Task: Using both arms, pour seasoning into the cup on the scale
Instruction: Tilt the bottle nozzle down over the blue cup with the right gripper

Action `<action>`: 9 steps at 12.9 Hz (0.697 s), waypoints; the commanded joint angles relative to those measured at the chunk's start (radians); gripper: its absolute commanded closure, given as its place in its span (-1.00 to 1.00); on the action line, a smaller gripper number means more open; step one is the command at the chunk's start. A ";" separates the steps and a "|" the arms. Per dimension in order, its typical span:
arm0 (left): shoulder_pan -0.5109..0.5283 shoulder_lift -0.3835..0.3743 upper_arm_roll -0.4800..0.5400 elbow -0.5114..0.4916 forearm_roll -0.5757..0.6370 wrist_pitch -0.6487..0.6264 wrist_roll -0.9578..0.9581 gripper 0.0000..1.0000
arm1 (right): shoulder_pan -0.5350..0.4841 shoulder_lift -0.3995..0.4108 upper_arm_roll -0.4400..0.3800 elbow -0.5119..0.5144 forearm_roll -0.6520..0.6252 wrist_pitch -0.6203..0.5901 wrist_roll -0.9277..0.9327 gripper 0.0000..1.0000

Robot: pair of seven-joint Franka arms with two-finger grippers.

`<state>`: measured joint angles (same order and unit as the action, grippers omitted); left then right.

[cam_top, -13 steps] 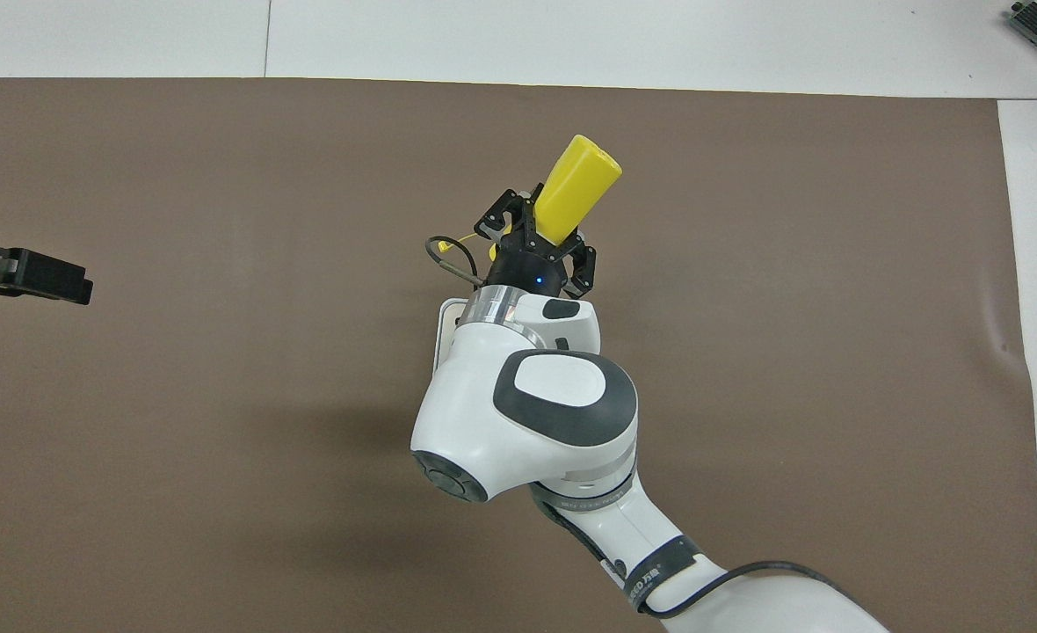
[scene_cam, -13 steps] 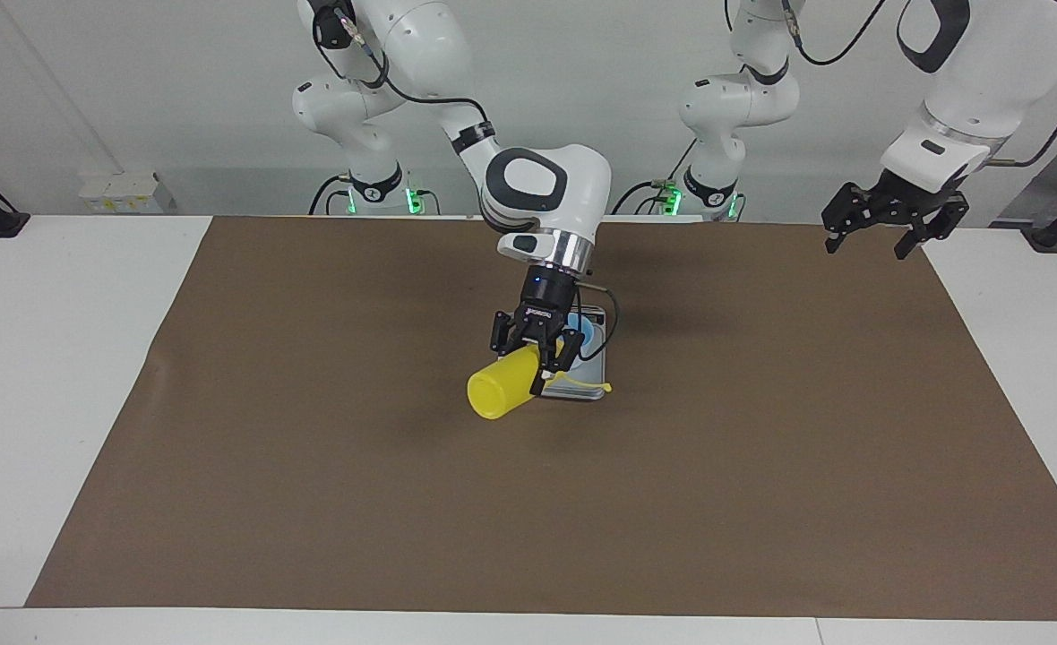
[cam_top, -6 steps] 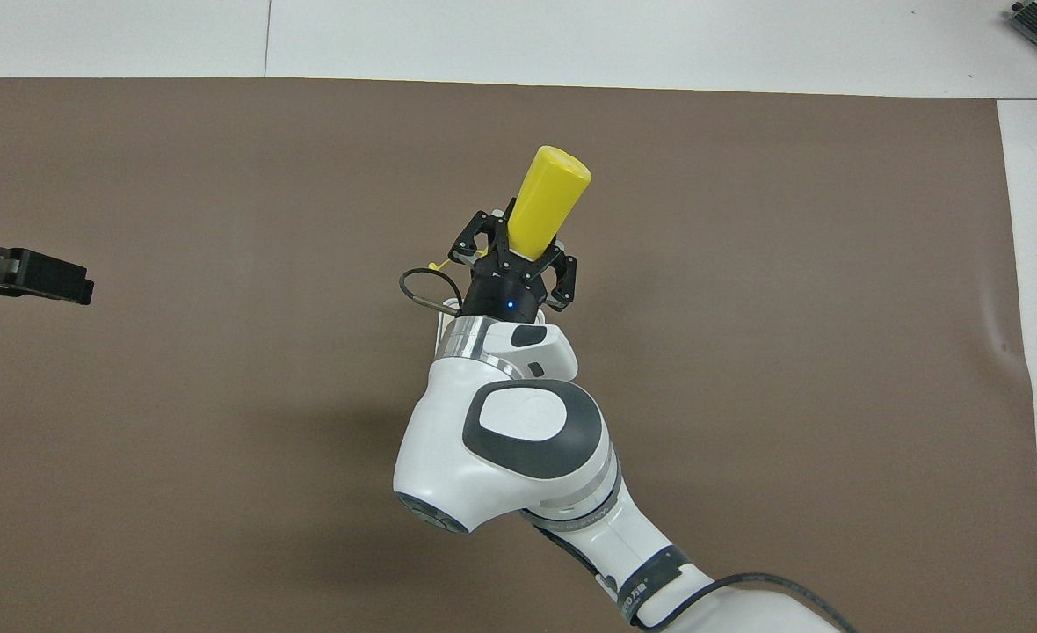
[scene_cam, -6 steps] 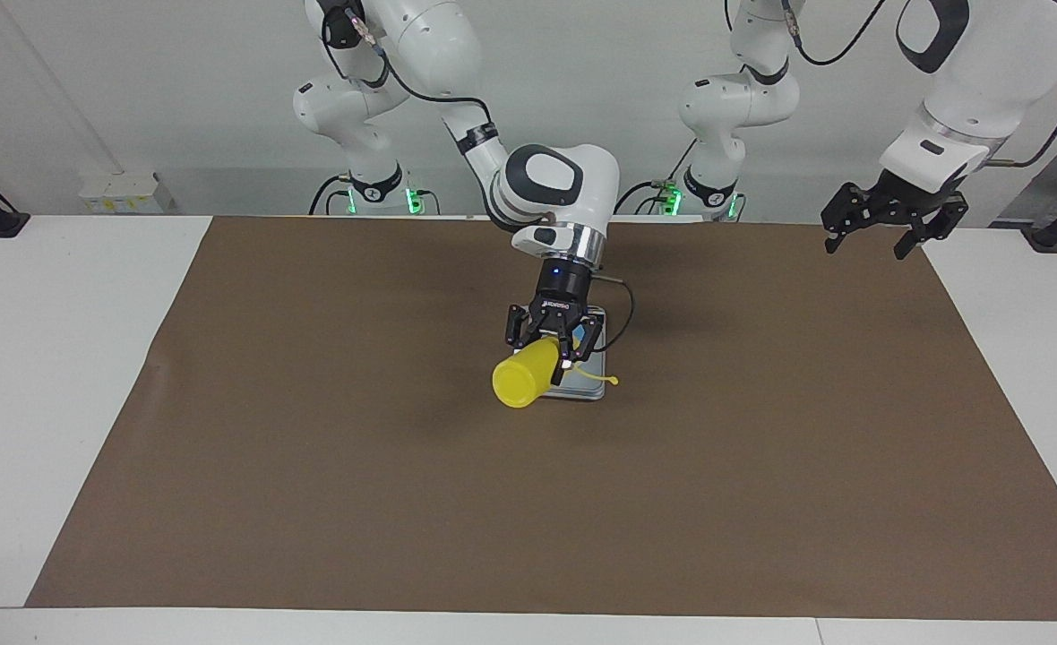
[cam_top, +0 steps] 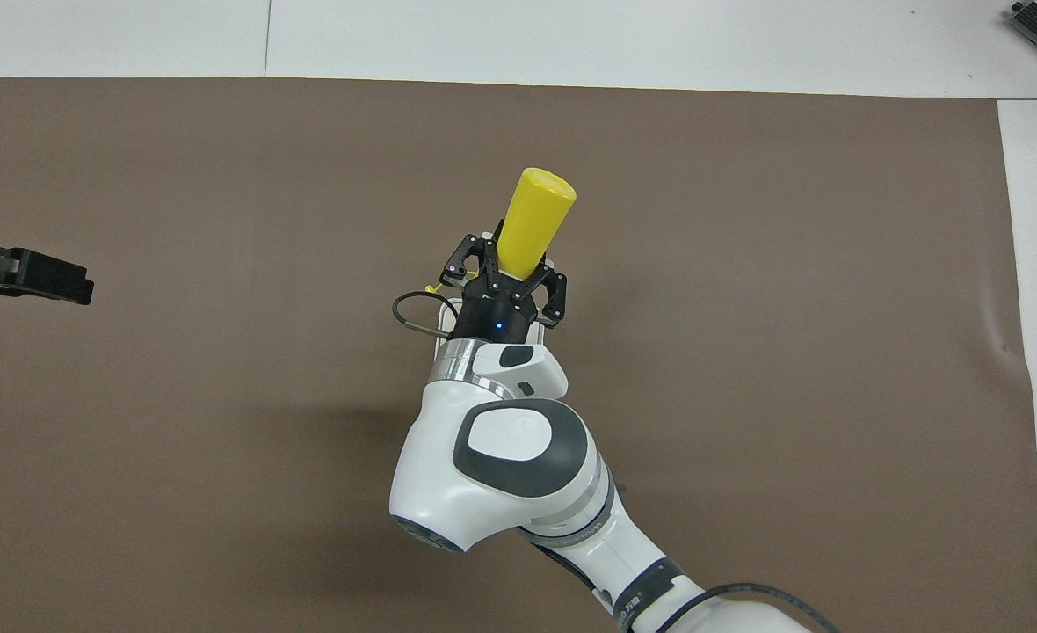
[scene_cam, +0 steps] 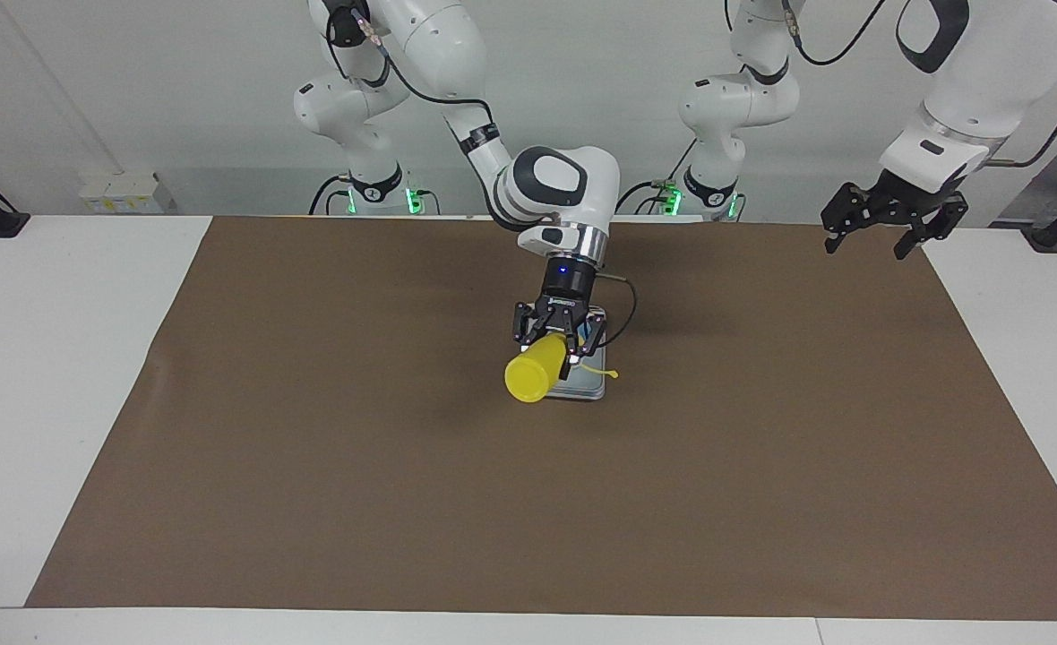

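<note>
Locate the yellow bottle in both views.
Facing view: bottle at centre, tipped, base toward the camera, held over the scale.
Overhead view: bottle just above centre, base pointing away from the robots.
Shared landmark: the right gripper shut on it.

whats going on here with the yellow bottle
The right gripper is shut on the yellow seasoning bottle, holding it tipped on its side over the scale in the middle of the brown mat. The cup on the scale is almost hidden by the gripper, so any flow can't be seen. The left gripper waits open above the left arm's end of the table.
</note>
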<state>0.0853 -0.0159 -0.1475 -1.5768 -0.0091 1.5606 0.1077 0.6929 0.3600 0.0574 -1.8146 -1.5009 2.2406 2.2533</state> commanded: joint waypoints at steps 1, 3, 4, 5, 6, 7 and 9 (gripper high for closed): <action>0.001 -0.006 -0.001 -0.012 0.009 0.002 0.012 -1.00 | -0.001 -0.038 0.002 -0.031 -0.047 -0.013 0.025 1.00; 0.001 -0.006 -0.003 -0.012 0.009 0.002 0.012 -1.00 | -0.001 -0.036 0.002 -0.031 -0.045 -0.012 0.023 1.00; 0.001 -0.006 -0.001 -0.012 0.009 0.002 0.012 -1.00 | -0.001 -0.036 0.004 -0.029 -0.045 -0.012 0.023 1.00; 0.001 -0.006 -0.001 -0.012 0.009 0.002 0.012 -1.00 | -0.006 -0.038 0.004 -0.026 -0.045 -0.009 0.023 1.00; 0.001 -0.006 -0.001 -0.014 0.009 0.002 0.012 -1.00 | -0.012 -0.041 0.004 -0.023 -0.041 -0.003 0.023 1.00; 0.001 -0.006 -0.003 -0.012 0.009 0.002 0.012 -1.00 | -0.018 -0.049 0.004 -0.023 -0.030 0.002 0.025 1.00; 0.001 -0.006 -0.001 -0.012 0.009 0.002 0.013 -1.00 | -0.048 -0.075 0.006 -0.023 0.014 0.039 0.023 1.00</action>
<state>0.0853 -0.0159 -0.1481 -1.5785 -0.0091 1.5606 0.1077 0.6774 0.3355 0.0558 -1.8159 -1.4969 2.2453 2.2549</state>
